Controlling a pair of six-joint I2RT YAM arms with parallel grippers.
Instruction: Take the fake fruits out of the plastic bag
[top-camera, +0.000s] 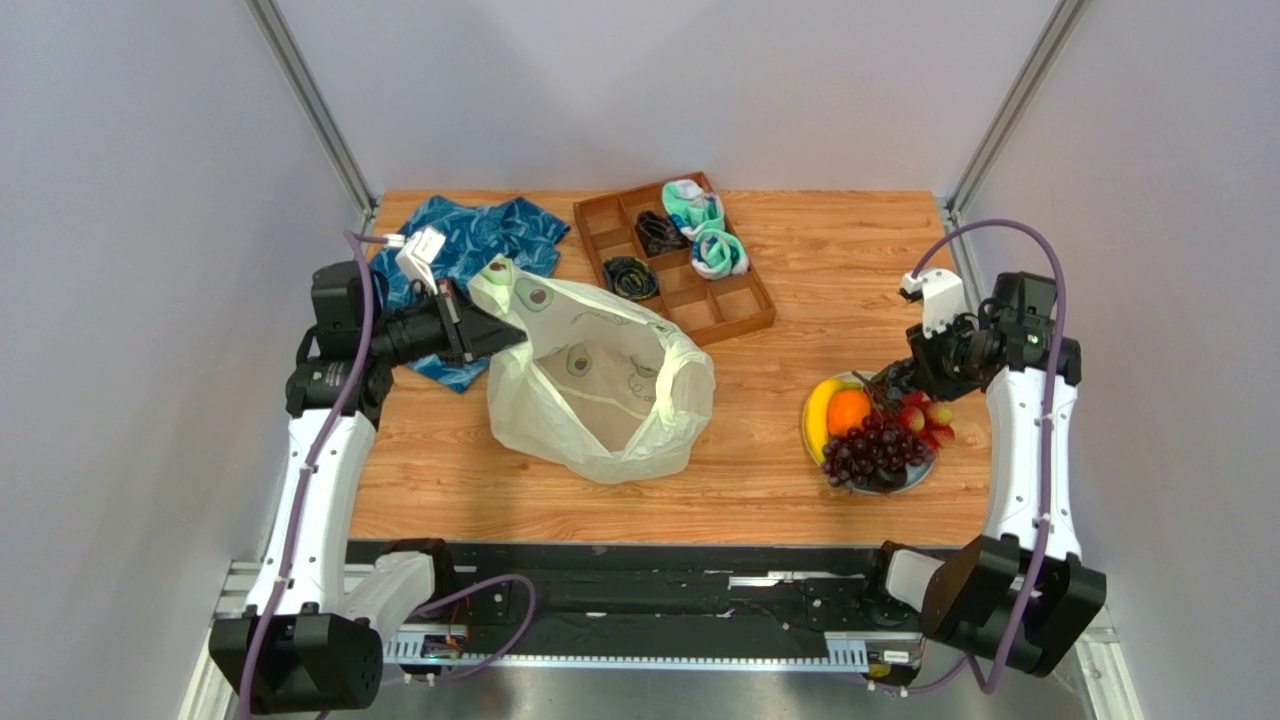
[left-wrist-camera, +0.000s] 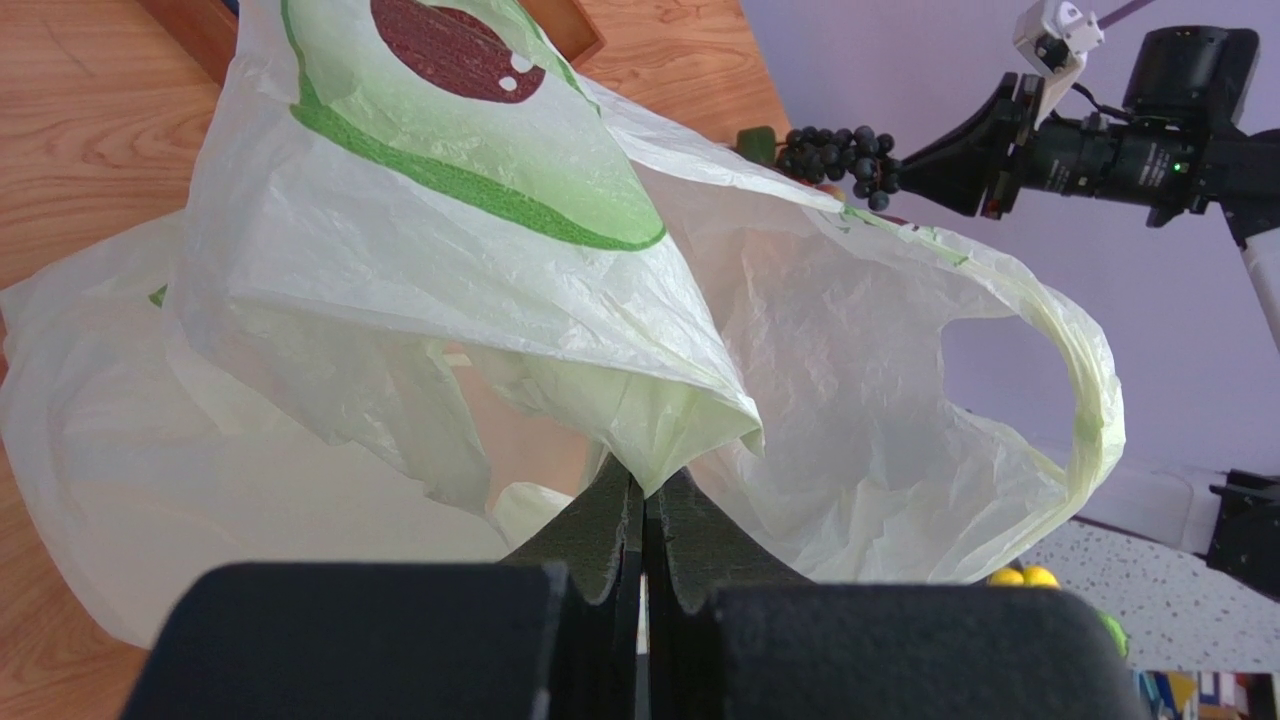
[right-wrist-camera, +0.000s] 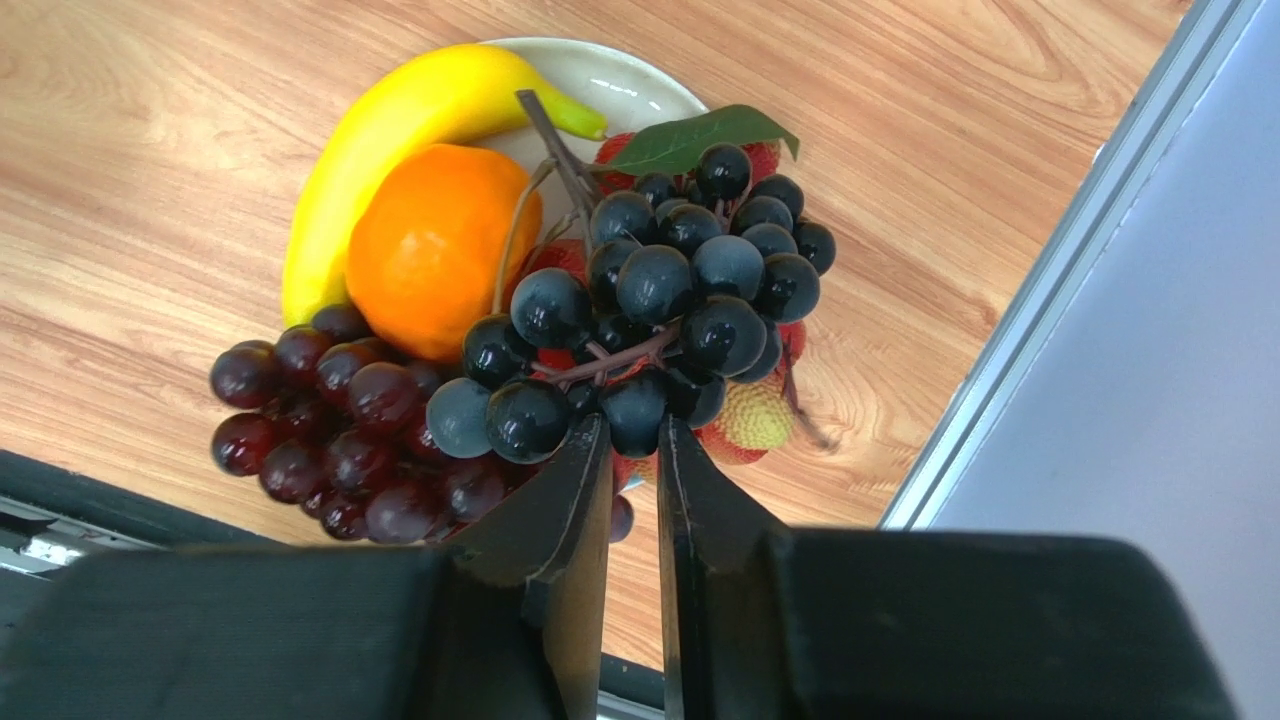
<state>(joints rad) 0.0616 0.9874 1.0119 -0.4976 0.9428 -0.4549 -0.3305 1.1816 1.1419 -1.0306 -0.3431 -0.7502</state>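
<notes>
Left claw (left-wrist-camera: 646, 488): fingers pressed together, pinching a fold of the bag's (left-wrist-camera: 376, 285) rim. The film is rising straight off the tips and spreading away from them, and a loop handle is hanging out to the right. From above, the bag is lying mid-table (top-camera: 842, 255). Its left rim is held up at the claw, its mouth is gaping upward, and its long axis is running from far-left to near-right.

Right claw (right-wrist-camera: 631, 435): fingers a narrow gap apart, pinching the near end of the dark grapes (right-wrist-camera: 676, 285). One berry is sitting between the tips. The bunch is extending straight out from the claw, with the stem and green leaf at its far end. It is hanging above the plate (right-wrist-camera: 624, 83) at the table's right.

On the plate beneath:
- The red grapes (right-wrist-camera: 323, 435) are lying nearest the table's front edge.
- The orange (right-wrist-camera: 436, 240) is sitting just beyond them.
- The banana (right-wrist-camera: 391, 135) is curving along the plate's left rim and touching the orange, its long axis running near to far.

Farther back, a tray (top-camera: 759, 308) is holding cords (top-camera: 631, 278) and socks (top-camera: 699, 210). A blue cloth (top-camera: 496, 233) is lying at far left, just beside the bag.
</notes>
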